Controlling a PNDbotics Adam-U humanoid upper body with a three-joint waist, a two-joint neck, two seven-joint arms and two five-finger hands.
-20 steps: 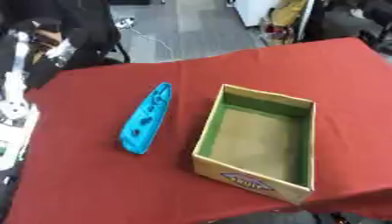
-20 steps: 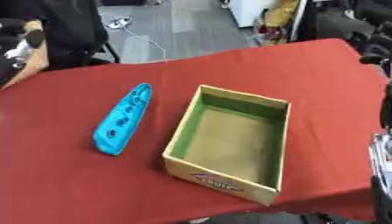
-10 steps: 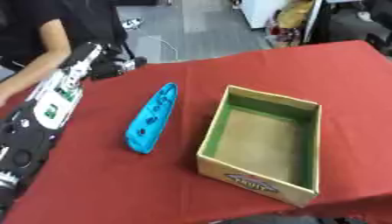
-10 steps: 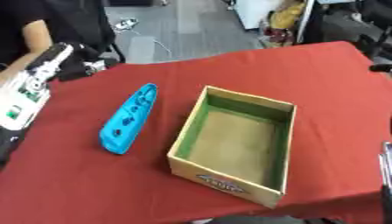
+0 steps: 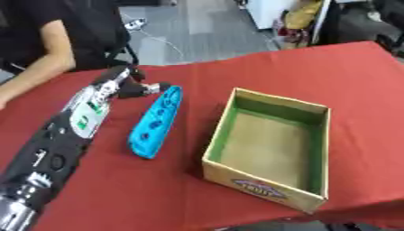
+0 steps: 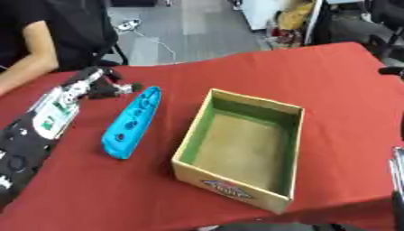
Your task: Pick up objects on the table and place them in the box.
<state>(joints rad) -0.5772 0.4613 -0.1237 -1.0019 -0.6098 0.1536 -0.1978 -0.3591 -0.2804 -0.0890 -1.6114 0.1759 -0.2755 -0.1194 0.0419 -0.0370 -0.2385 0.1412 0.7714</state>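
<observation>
**Left hand nearing the blue object, box empty**

Left eye view: the left hand (image 5: 130,85) is hovering beside the blue object's (image 5: 155,122) far end, fingers relaxed, holding nothing.

Right eye view: the box (image 6: 183,154) is sitting empty; picking and placing are remaining.

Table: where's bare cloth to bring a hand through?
Bare red cloth lies between the blue object and the box, beyond the box toward the far edge, and along the near edge. Crowded spot: the left hand at the blue object's far tip.
</observation>
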